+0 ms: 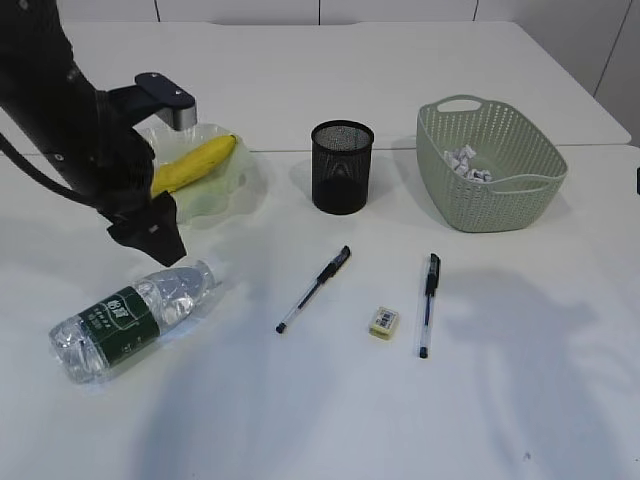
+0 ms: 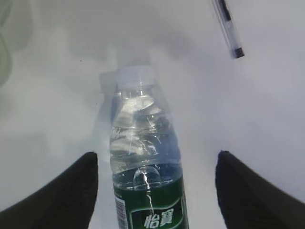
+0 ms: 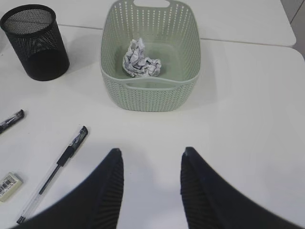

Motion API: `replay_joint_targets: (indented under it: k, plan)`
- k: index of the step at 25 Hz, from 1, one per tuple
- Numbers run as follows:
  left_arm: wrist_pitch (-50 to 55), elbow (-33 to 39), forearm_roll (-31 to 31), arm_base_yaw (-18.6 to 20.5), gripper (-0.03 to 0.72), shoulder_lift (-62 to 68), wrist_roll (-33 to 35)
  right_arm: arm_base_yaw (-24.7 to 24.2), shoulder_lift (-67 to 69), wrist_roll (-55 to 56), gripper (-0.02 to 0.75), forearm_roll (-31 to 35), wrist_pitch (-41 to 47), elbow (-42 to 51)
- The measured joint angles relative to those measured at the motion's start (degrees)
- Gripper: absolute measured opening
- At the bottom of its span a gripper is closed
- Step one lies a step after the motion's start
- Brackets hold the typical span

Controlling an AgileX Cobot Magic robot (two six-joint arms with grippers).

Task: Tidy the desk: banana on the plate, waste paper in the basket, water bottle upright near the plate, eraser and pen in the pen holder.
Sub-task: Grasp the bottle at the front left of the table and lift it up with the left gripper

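Nearest me on the desk lay the water bottle [image 1: 135, 318], on its side, cap toward the plate [image 1: 222, 180]. My left gripper [image 2: 155, 191] hung over it with jaws spread wide, touching nothing. I judged the bottle part-filled, so moderately heavy, its thin plastic slick and crushable; the labelled middle looked the firmest place to take hold. Farther on lay two pens [image 1: 314, 289] and the eraser [image 1: 384, 322]. My right gripper [image 3: 150, 183] was open and empty, short of the basket [image 3: 150, 90] holding the paper [image 3: 139, 59].
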Motion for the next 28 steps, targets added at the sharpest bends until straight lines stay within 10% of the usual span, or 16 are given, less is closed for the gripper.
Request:
replay_joint_targets:
  k: [28]
  plan:
    - [3.9,-8.3,7.9,-4.0,0.55,13.7,-6.5,0.0,0.0,0.0,0.302,0.1,0.1,0.0]
